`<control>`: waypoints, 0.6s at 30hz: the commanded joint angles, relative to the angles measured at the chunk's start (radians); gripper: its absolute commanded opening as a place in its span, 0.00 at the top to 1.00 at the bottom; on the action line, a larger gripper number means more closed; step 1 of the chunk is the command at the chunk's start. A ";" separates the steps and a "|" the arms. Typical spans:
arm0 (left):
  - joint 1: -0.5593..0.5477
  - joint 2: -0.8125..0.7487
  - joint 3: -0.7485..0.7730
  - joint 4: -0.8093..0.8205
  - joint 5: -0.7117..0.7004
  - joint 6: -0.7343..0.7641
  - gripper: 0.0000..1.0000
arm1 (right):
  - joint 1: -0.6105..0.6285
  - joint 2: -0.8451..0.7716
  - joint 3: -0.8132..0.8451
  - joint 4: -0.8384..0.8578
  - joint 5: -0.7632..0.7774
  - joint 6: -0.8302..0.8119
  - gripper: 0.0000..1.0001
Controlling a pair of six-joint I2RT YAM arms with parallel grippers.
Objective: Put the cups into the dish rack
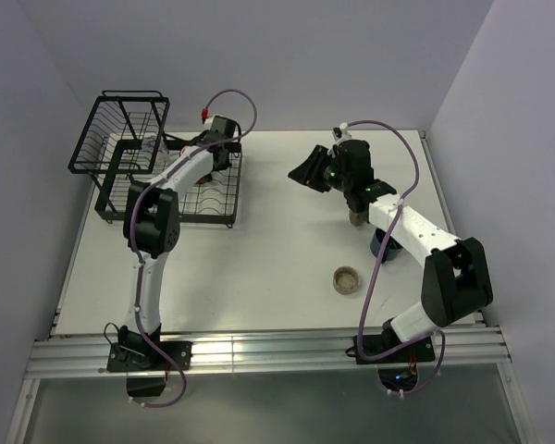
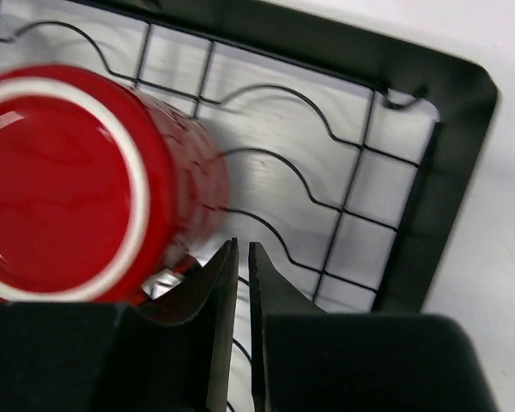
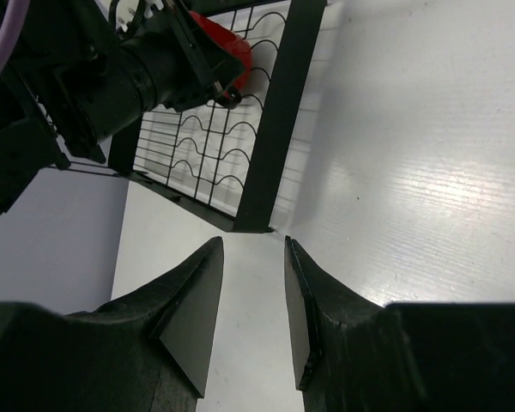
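A red mug (image 2: 69, 180) lies on its side on the slotted tray of the black dish rack (image 2: 451, 129), its round end facing the left wrist camera. Just to its right my left gripper (image 2: 243, 249) is shut, with nothing between its fingers. From above, the left gripper (image 1: 224, 148) hangs over the rack's (image 1: 203, 205) flat tray. My right gripper (image 1: 313, 171) hovers open and empty over the table; in its own view the gripper (image 3: 253, 245) faces the rack (image 3: 283, 112) and the red mug (image 3: 227, 43). A low beige cup (image 1: 346, 279) stands on the table.
A tan cup (image 1: 356, 219) and a dark blue mug (image 1: 385, 246) stand partly hidden under the right forearm. The taller wire basket (image 1: 120, 97) rises at the rack's far left. Walls close in behind and on both sides.
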 commanded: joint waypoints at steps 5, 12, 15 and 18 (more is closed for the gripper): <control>0.056 0.055 0.165 -0.059 -0.032 0.048 0.82 | 0.009 0.022 0.038 0.012 0.013 -0.025 0.58; 0.074 0.111 0.255 -0.041 -0.039 0.089 0.78 | 0.006 0.035 0.058 0.000 0.018 -0.031 0.58; 0.080 0.119 0.254 -0.007 -0.040 0.100 0.76 | 0.006 0.037 0.067 -0.011 0.022 -0.039 0.58; 0.083 0.122 0.249 0.026 -0.042 0.115 0.73 | 0.003 0.037 0.075 -0.022 0.031 -0.048 0.58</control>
